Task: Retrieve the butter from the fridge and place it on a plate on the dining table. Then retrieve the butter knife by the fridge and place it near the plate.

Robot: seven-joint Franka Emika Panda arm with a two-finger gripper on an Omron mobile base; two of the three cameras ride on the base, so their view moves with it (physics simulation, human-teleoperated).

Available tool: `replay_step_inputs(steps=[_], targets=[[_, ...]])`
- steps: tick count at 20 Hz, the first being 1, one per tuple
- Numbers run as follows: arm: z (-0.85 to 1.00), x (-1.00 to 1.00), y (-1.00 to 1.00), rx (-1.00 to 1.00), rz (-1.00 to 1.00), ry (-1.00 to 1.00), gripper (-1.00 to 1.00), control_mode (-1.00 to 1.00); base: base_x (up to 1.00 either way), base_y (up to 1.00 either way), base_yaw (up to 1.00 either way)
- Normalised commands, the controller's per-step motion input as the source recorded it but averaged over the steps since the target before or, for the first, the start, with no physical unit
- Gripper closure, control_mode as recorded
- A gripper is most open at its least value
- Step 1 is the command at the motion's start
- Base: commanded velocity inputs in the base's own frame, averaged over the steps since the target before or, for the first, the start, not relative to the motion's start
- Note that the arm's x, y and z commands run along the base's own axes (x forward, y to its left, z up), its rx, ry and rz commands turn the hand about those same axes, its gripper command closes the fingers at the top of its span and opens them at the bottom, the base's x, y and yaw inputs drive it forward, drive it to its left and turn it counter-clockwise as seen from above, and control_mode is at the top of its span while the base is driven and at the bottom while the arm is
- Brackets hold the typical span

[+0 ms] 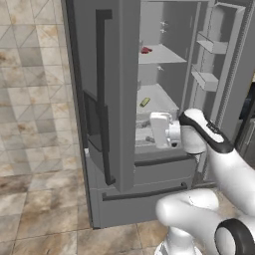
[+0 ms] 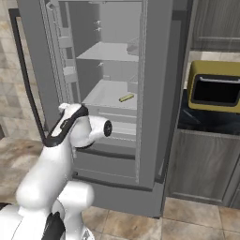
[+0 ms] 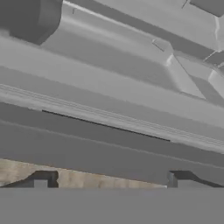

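The grey fridge point(image 1: 114, 99) stands with its right door swung open and its shelves showing. On the lower shelf lies the butter point(image 1: 145, 102), a small pale yellow stick point(image 2: 125, 98). My gripper point(image 3: 107, 181) is open, its two dark fingertips point(image 3: 41, 179) set wide apart with nothing between them. The white hand point(image 1: 160, 130) hovers in front of the fridge's open side, below the butter's shelf and just above the lower drawers point(image 3: 109, 144). It touches nothing. The plate, the dining table and the butter knife are out of view.
A small red item point(image 1: 145, 50) lies on the upper shelf. The open door point(image 1: 224, 64) with its bins stands to the right of my arm. Right of the fridge a yellow oven point(image 2: 215, 86) sits on a black counter point(image 2: 206, 123). Tiled floor point(image 1: 35, 209) spreads to the left.
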Motion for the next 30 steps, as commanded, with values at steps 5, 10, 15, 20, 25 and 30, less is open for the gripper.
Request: replay_step_inputs(steps=[5, 10, 15, 20, 25, 30], targets=[[0.04, 1.0, -0.56, 0.24, 0.19, 0.14, -1.0, -1.0, 0.0, 0.0, 0.0], [0.0, 0.95, 0.24, 0.09, 0.27, 0.21, -1.0, -1.0, 0.0, 0.0, 0.0], [0.02, 0.07, 0.99, -0.03, 0.33, 0.27, -1.0, -1.0, 0.0, 0.0, 0.0], [0.0, -0.33, 1.0, -0.06, 0.31, 0.16, -1.0, -1.0, 0.0, 0.0, 0.0], [0.0, -0.88, 1.0, -0.1, 0.38, 0.06, -1.0, -1.0, 0.0, 0.0, 0.0], [-0.01, -0.91, 1.0, -0.12, 0.3, -0.01, -1.0, -1.0, 0.0, 0.0, 0.0]])
